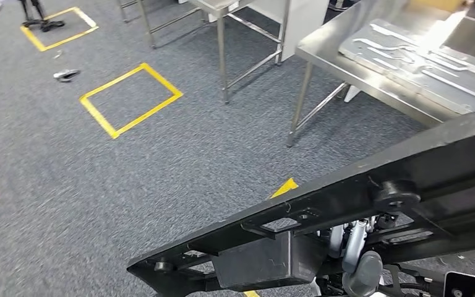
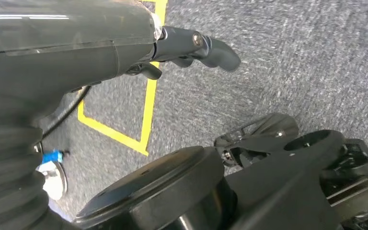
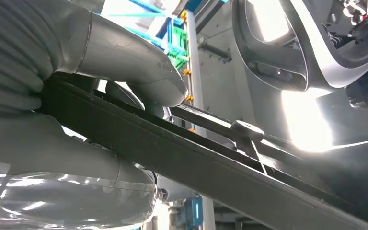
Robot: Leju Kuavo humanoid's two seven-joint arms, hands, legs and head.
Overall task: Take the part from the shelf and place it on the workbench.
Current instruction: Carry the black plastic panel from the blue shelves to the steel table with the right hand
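Observation:
A long black frame-like part (image 1: 346, 204) stretches slantwise across the lower right of the head view, carried above the carpet. My right hand (image 3: 100, 96) grips one of its black bars (image 3: 211, 167), thumb on one side and fingers on the other. In the head view that hand (image 1: 362, 269) shows grey under the part. The steel workbench (image 1: 371, 83) stands ahead at the upper right, its edge just beyond the part's far end. My left hand (image 2: 124, 43) hangs over the carpet, fingers (image 2: 215, 50) stretched out and holding nothing.
Flat silvery metal parts (image 1: 408, 55) lie on the workbench. A second steel table (image 1: 222, 55) stands further back in the middle. Yellow tape squares (image 1: 130, 99) mark the grey carpet on the left, and a small dark object (image 1: 67, 75) lies near them.

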